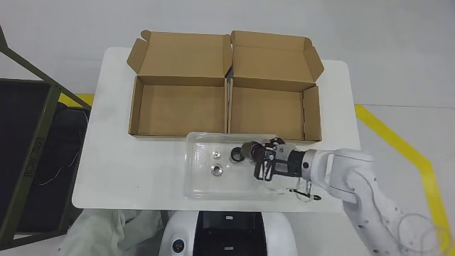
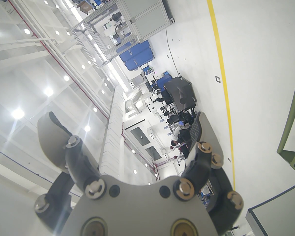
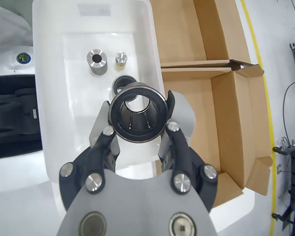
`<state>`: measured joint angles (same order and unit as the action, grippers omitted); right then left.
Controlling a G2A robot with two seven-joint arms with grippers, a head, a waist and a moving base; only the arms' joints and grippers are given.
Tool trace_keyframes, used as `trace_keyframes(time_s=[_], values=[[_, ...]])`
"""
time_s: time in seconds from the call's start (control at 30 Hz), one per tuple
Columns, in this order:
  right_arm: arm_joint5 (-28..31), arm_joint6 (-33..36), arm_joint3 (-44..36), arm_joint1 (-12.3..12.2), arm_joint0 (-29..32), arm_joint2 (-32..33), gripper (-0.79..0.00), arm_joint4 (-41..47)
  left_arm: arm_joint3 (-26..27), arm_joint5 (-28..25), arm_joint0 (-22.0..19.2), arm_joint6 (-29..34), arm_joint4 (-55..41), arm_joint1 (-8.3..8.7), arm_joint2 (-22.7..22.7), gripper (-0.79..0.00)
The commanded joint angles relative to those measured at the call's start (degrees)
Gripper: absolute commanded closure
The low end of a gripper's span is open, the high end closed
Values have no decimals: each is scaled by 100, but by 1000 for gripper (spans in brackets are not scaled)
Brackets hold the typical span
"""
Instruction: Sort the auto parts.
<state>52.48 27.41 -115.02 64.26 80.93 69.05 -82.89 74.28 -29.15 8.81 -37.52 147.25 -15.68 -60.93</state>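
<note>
Here the right gripper (image 3: 137, 110), jaws clamped on a black bearing (image 3: 137, 124), should lift clear of the tray (image 3: 153, 37) rim before crossing to a box (image 3: 236, 124); the left gripper (image 2: 125, 121) has its jaws open.

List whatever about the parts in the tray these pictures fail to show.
The black ring: right wrist view, near half hidden behind the held bearing.
Whether the bearing touches the tray: its underside is hidden under its own body and the right gripper, right wrist and top views.
The small stud: top view, too small to tell its shape.
</note>
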Motion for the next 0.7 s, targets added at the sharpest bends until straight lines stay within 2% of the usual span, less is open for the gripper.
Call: trace_keyframes(time_s=[0.0,0.27,0.57,0.67], values=[[-33,-559,377,13,-136,-75,0,8,0,0,0,0,0,0,0,-785],[-13,-2221,1150,61,-543,-380,0,0,0,0,0,0,0,0,0,-785],[-145,-3576,1090,70,-728,-479,0,-152,0,0,0,0,0,0,0,-785],[-317,-4255,916,72,-720,-470,0,-222,0,0,0,0,0,0,0,-785]])
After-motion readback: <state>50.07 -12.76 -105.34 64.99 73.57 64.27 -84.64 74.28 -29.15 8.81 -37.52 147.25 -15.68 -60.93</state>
